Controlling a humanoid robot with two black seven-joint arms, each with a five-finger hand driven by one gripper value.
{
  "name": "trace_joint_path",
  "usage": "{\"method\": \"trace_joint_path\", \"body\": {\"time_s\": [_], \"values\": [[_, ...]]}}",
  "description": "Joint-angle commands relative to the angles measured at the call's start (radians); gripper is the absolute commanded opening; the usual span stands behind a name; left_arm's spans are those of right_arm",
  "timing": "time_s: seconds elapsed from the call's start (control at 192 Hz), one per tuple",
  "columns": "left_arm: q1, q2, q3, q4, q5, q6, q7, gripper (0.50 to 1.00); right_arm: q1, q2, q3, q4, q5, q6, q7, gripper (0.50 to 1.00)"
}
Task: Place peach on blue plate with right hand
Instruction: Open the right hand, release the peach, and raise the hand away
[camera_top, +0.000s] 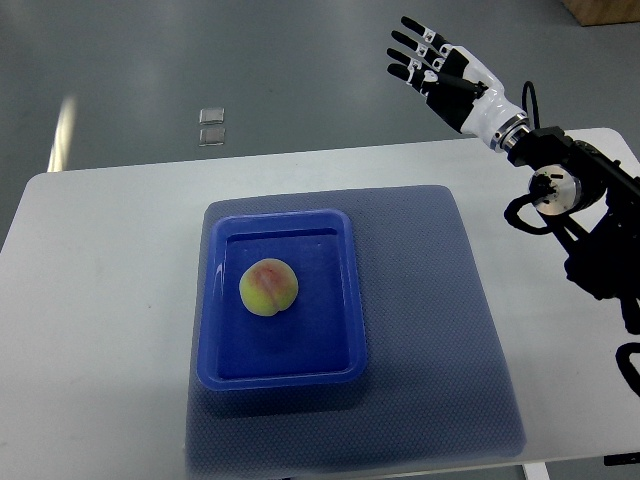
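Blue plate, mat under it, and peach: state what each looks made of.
Blue plate: likely moulded plastic, glossy, with light glinting along its rim and floor.
Mat: apparently woven or rubbery mesh, matte grey-blue with a fine dotted texture.
Peach: soft matte yellow-green skin with a red blush; real or imitation cannot be told.

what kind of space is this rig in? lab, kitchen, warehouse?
Most likely a lab or test room, not a kitchen: a plain white table on a bare grey floor, with only a mat, a blue plate holding a peach, and the right hand raised.
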Motion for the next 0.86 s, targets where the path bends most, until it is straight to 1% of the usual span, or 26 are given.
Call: {"method": "trace_joint_path", "body": {"time_s": [0.0, 0.068, 0.167, 0.428, 0.569, 0.736, 0.851], "values": [[0.0, 0.0, 0.0, -0.001, -0.001, 0.0, 0.001, 1.0, -0.035, 0.032, 0.056, -0.076, 0.114, 0.001, 0.044, 0.93], [0.0, 0.0, 0.0, -0.001, -0.001, 0.0, 0.001, 1.0, -0.036, 0.041, 0.06, -0.152, 0.182, 0.006, 0.076, 0.93], [0.0, 0.0, 0.0, 0.001, -0.001, -0.001, 0.001, 1.0, -0.035, 0.043, 0.06, -0.218, 0.247, 0.015, 0.087, 0.93], [0.0, 0.0, 0.001, -0.001, 0.0, 0.0, 0.002, 1.0, -0.038, 0.044, 0.057, -0.22, 0.284, 0.02, 0.087, 0.93], [0.0, 0.0, 0.001, 0.001, -0.001, 0.0, 0.002, 1.0, -0.036, 0.072, 0.051, -0.22, 0.282, 0.02, 0.087, 0.93], [0.0, 0.0, 0.001, -0.001, -0.001, -0.001, 0.002, 1.0, -0.038, 0.075, 0.043, -0.22, 0.279, 0.021, 0.087, 0.93], [0.0, 0.0, 0.001, -0.001, -0.001, 0.0, 0.002, 1.0, -0.038, 0.075, 0.043, -0.22, 0.279, 0.038, 0.087, 0.93]]}}
